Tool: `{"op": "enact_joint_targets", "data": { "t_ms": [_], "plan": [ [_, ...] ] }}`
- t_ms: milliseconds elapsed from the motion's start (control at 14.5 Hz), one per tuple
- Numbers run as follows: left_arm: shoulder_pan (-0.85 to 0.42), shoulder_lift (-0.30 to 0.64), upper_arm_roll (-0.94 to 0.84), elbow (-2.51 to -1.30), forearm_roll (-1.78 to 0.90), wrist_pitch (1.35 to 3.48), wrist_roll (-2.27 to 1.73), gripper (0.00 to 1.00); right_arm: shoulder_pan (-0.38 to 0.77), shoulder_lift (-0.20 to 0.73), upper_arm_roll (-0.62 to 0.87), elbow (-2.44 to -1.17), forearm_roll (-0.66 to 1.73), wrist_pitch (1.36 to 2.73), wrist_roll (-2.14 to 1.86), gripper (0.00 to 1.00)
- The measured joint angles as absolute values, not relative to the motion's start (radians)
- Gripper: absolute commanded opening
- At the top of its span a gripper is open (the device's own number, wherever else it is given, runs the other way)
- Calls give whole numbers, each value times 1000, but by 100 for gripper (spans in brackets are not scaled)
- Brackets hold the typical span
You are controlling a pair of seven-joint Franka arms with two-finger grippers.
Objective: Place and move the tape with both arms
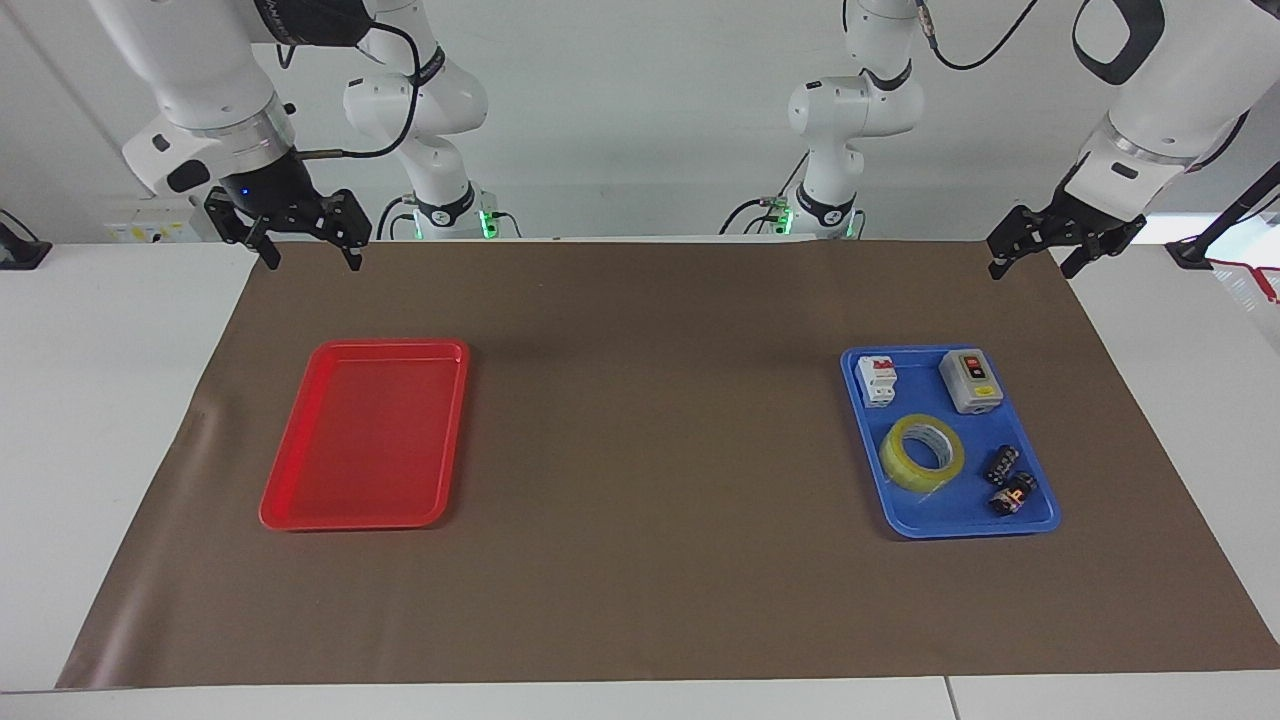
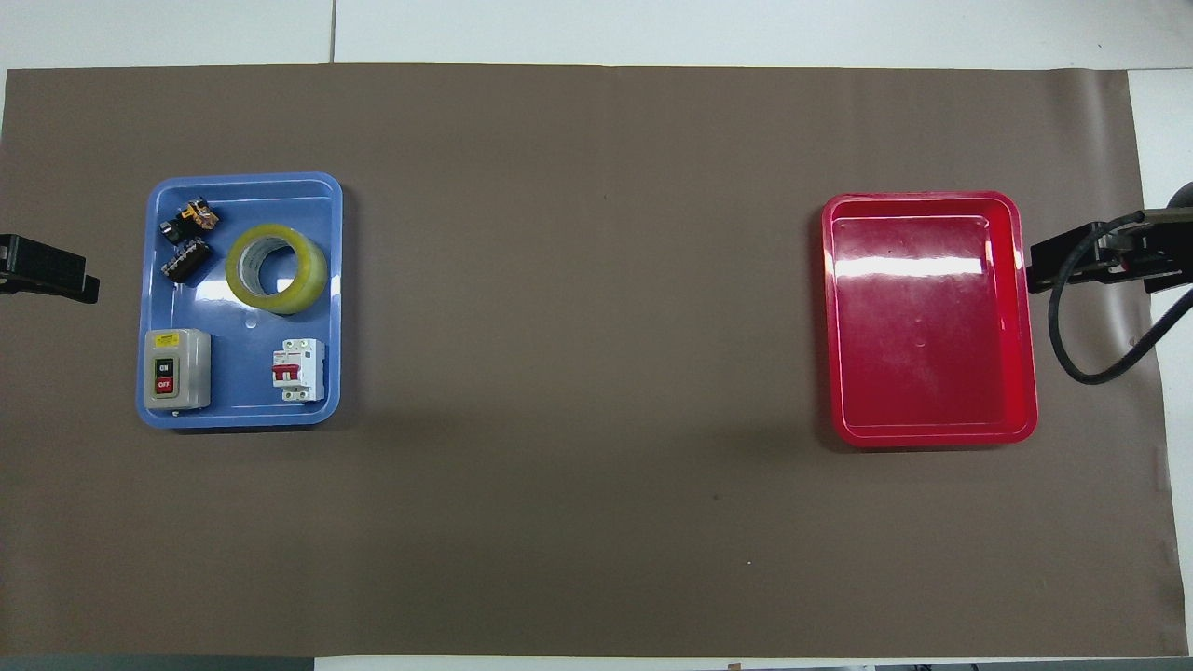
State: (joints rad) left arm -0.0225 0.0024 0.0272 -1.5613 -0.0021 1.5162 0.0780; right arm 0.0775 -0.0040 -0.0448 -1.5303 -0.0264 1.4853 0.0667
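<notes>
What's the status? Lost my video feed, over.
Left gripper and right gripper open, up by the mat's corners. Tape in blue tray with switches. Nothing blocking.

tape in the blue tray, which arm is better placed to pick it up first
Left. The tape lies in the blue tray at the left arm's end of the table, and the left tool hangs open there. The right tool, also open, waits over the mat's other end by the red tray.

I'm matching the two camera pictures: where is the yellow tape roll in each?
Facing view: tape in the blue tray, lower right of the picture.
Overhead view: tape in the blue tray, at the picture's left.
Shared landmark: the grey on/off switch box in the same tray.
</notes>
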Motion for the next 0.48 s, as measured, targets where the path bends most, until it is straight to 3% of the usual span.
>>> {"op": "enact_joint_targets", "data": {
  "t_ms": [482],
  "plan": [
    [-23,2,27,-1561,-2,1516,78,100,76,-4,-45,-1531,-26,1485,67,100]
  ]
}}
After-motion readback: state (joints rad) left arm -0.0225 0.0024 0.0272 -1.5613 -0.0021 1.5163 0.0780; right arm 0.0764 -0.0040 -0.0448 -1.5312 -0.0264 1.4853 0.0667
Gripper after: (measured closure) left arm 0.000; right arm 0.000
